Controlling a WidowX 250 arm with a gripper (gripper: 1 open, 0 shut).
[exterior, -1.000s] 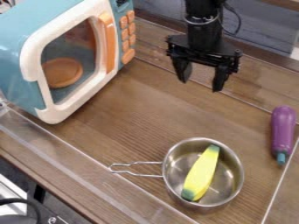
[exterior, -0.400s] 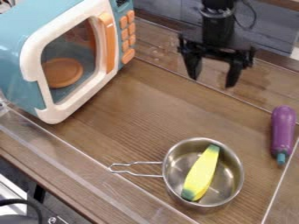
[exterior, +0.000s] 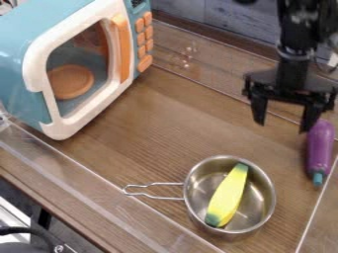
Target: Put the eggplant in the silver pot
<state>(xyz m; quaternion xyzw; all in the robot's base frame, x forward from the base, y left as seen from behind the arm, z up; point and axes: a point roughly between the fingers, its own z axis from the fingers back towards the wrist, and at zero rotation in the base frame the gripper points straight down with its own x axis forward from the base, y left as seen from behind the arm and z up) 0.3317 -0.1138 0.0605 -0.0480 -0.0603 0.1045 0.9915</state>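
Note:
The purple eggplant lies on the wooden table at the right edge, its blue-green stem cap toward the front. My gripper hangs just to its left and a little behind, pointing down, fingers spread open with nothing between them. The silver pot sits at the front centre, wire handle reaching left, and it holds a yellow elongated toy.
A teal-and-white toy microwave with its door shut fills the back left. A clear raised rim runs along the table's front and right edges. Bare wood lies between the microwave, the pot and the eggplant.
My gripper has swung from the back centre to the right and lower, ending beside the eggplant. It stayed open. The eggplant and pot have not moved.

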